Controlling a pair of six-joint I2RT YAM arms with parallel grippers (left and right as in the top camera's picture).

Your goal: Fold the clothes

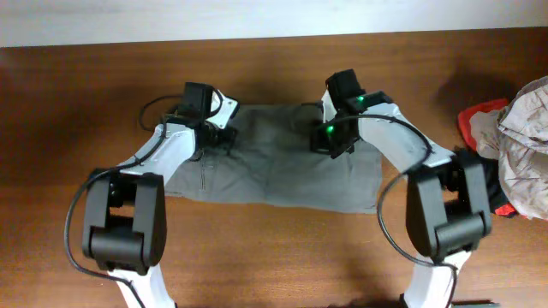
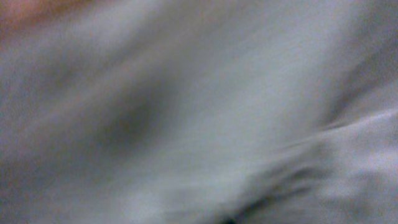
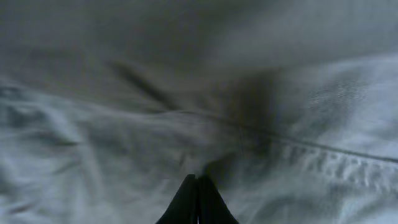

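The clothes (image 1: 274, 175), a grey-olive pair of shorts, lie spread flat across the middle of the brown table (image 1: 282, 257). My left gripper (image 1: 218, 137) is down on the upper left part of the fabric. In the left wrist view only blurred grey cloth (image 2: 199, 112) fills the frame and the fingers are hidden. My right gripper (image 1: 330, 141) is down on the upper right part. In the right wrist view its black fingertips (image 3: 198, 182) are shut together, with the wrinkled cloth (image 3: 124, 143) puckered at the tips beside a stitched seam (image 3: 323, 152).
A heap of other garments sits at the table's right edge, a red one (image 1: 479, 120) under a pale beige-grey one (image 1: 527, 141). Both arm bases (image 1: 124, 222) stand at the near edge. A white wall strip (image 1: 171, 21) runs along the back.
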